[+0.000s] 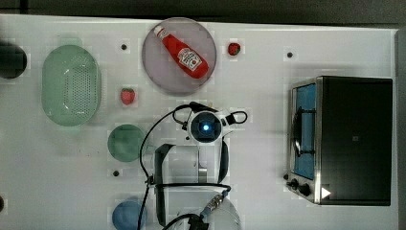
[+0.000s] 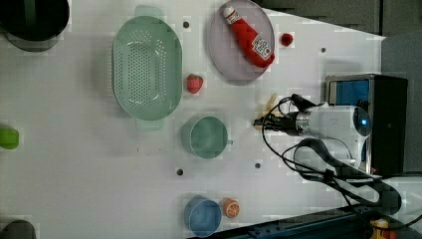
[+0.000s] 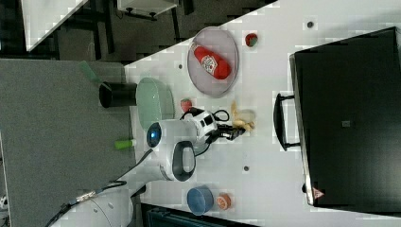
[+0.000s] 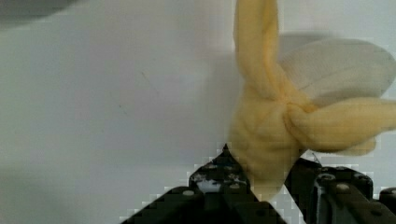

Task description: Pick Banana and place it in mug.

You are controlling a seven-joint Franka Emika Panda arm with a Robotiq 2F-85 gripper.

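The banana (image 4: 266, 135) is a soft yellow toy with peel flaps spread and a pale cream fruit part, lying on the white table between the plate and the mug. In the left view the banana (image 2: 270, 103) lies right of the teal-green mug (image 2: 204, 137), which stands upright and empty. My gripper (image 4: 264, 161) is down at the table with the banana's stem end between its black fingers, both pressing on it. In the left view the gripper (image 2: 261, 122) sits at the banana's lower end. The right view shows the gripper (image 3: 239, 131) touching the banana (image 3: 243, 124). From above, the mug (image 1: 125, 142) is left of my wrist (image 1: 206, 127).
A grey plate (image 1: 163, 72) with a ketchup bottle (image 1: 184, 50) lies behind the arm. A pale green colander (image 1: 71, 85), two strawberries (image 1: 127, 96) (image 1: 234, 49), a blue cup (image 1: 128, 214), an orange slice (image 2: 230, 207) and a toaster oven (image 1: 342, 139) stand around.
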